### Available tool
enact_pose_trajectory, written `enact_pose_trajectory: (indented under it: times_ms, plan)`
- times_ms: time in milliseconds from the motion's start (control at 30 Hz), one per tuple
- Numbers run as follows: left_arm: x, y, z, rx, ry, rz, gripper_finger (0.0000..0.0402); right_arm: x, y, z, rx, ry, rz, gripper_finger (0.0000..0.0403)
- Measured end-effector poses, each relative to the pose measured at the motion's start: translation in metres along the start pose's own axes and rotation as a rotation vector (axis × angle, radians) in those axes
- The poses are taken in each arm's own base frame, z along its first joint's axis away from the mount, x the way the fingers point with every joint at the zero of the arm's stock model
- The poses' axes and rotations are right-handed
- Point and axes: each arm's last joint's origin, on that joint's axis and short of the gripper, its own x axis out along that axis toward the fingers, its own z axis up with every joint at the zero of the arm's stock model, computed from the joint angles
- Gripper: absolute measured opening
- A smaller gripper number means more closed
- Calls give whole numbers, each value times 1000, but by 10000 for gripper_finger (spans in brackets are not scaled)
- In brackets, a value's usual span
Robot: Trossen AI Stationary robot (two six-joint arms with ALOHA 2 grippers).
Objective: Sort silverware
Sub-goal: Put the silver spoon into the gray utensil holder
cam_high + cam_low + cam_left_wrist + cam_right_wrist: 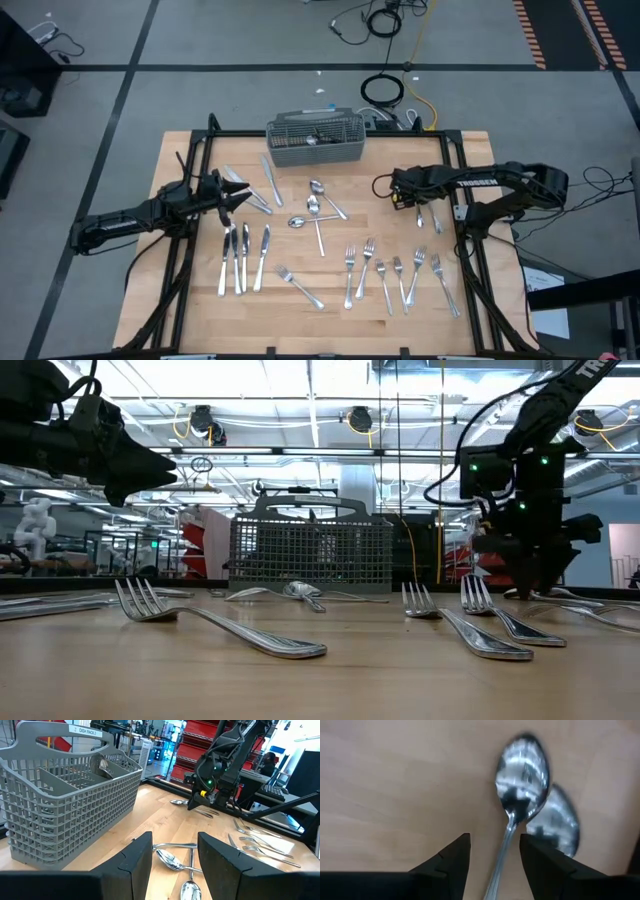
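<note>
The silverware lies spread on the wooden table (190, 300): knives (240, 255) at the left, spoons (315, 205) in the middle, forks (395, 275) toward the near right. My right gripper (397, 190) points down over a spoon (522, 775) at the table's right. It is open, and its fingers stand on either side of the spoon's handle (502, 855) with a gap on each side. My left gripper (235, 195) waits at the left, level and open (175, 855), with nothing between its fingers.
A grey mesh cutlery basket (315, 140) stands at the far middle of the table with some pieces inside. A lone fork (300, 287) lies near the front middle. A black frame (470, 250) runs along the table's sides. Cables lie on the floor beyond.
</note>
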Motion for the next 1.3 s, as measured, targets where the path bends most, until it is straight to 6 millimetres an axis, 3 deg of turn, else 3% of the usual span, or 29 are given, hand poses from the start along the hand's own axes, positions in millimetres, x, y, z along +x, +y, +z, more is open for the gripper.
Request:
enact_pose_trajectory:
  times_ms: [267, 567, 1000, 1133, 1300]
  plan:
    - [0, 0, 0, -1, -7, -1, 164, 2, 0, 0, -10, -8, 13, 146]
    - [0, 0, 1, -2, -11, -3, 164, 2, 0, 0, -22, -11, 5, 11]
    - [0, 0, 1, -3, -13, -3, 164, -6, 7, 9, -7, -134, 89, 2]
    - [0, 0, 1, -3, -13, -3, 164, -22, 11, 20, 18, -253, 101, 1]
    - [0, 0, 1, -5, -13, -3, 164, -52, 23, 40, 29, -497, 239, 1]
